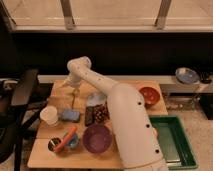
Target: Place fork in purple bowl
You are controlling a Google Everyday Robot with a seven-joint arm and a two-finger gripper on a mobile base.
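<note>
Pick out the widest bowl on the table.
The purple bowl, near the front edge, wider than the orange-red bowl at the far right. The gripper hangs over the table's far side.

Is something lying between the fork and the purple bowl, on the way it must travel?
Yes. The hand hangs over the fork at the back left of the table. Toward the purple bowl lie a blue pad and a dark bar, both low.
</note>
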